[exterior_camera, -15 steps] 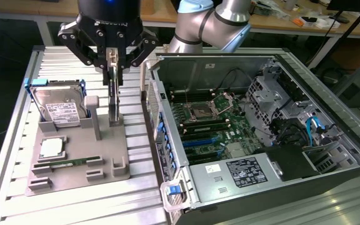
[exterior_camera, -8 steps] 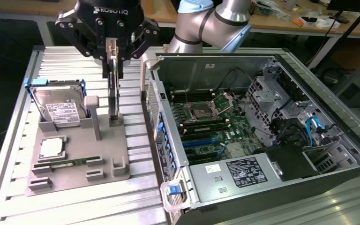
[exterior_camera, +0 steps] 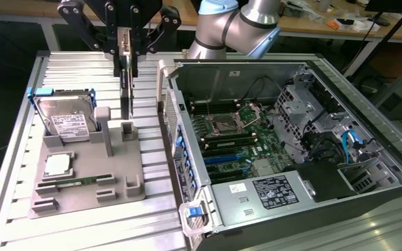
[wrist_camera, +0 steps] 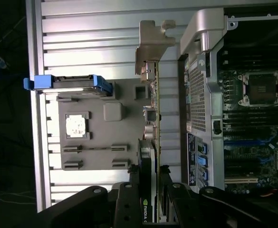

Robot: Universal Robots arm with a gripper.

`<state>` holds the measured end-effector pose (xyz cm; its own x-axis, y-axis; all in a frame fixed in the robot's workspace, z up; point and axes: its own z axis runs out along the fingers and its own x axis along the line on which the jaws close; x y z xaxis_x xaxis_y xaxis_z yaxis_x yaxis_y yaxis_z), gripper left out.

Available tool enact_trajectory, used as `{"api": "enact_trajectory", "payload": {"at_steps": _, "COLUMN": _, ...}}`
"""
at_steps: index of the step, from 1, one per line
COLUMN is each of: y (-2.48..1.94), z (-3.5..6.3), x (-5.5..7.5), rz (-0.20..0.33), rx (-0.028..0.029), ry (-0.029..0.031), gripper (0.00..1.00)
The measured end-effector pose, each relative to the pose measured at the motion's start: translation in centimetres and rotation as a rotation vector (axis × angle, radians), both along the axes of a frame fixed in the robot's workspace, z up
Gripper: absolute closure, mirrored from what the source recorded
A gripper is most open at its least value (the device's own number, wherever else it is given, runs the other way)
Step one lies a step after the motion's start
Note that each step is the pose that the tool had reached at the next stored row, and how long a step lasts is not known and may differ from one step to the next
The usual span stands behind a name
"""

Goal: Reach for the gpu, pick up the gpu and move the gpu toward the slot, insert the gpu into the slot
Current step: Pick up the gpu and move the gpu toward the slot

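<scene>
Robotics lab: slotted aluminium worktable (exterior_camera: 82, 230), open computer case (exterior_camera: 222, 83), robot arm (exterior_camera: 229, 31), cluttered benches (exterior_camera: 389, 32) behind.

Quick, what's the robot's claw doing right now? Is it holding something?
Gripper: closed on the gpu, gripping the card's top end as it hangs upright in the air.

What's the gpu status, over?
Gripper jaws shut on gpu. Upright in the air, not in slot. Case wall stands between.
</scene>
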<state>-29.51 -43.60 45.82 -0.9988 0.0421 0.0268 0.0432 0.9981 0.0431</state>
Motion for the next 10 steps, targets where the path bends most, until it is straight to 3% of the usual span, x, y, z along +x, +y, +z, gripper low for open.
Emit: {"api": "enact_trajectory", "payload": {"at_steps": 10, "y": 0.00, "z": -0.23, "x": 2.0, "rz": 0.000, "rx": -0.0001, "ry": 0.0001, "gripper": 0.73}}
